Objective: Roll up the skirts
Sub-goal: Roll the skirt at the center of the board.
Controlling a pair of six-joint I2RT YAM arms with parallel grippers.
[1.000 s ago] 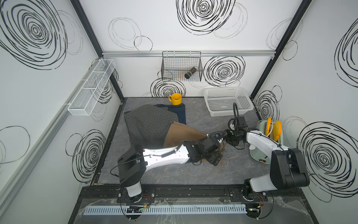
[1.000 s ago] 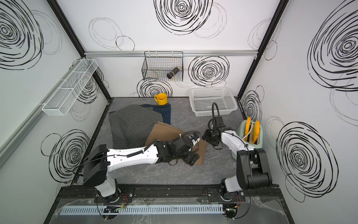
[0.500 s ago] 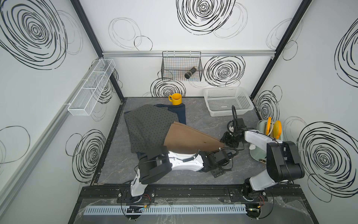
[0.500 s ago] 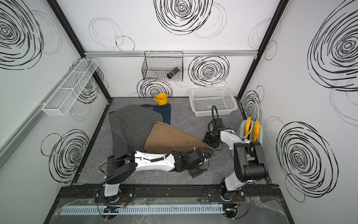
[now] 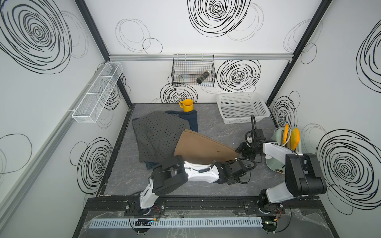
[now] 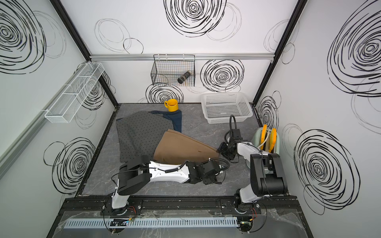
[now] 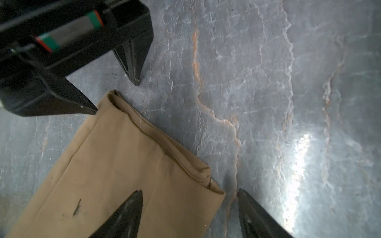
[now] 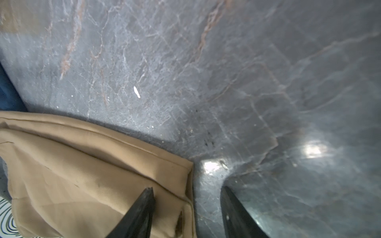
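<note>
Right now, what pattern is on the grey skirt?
Small black dots; grey skirt clearest in a top view.

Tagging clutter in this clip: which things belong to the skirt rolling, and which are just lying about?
Job: tan skirt, dotted grey skirt, denim skirt.
Lying about: yellow mug, white basket, wire basket, dark jar, wall rack, pale green holder.

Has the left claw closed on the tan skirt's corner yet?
No: in the left wrist view the left claw stands open, one finger over the tan skirt, the other over bare table.
</note>
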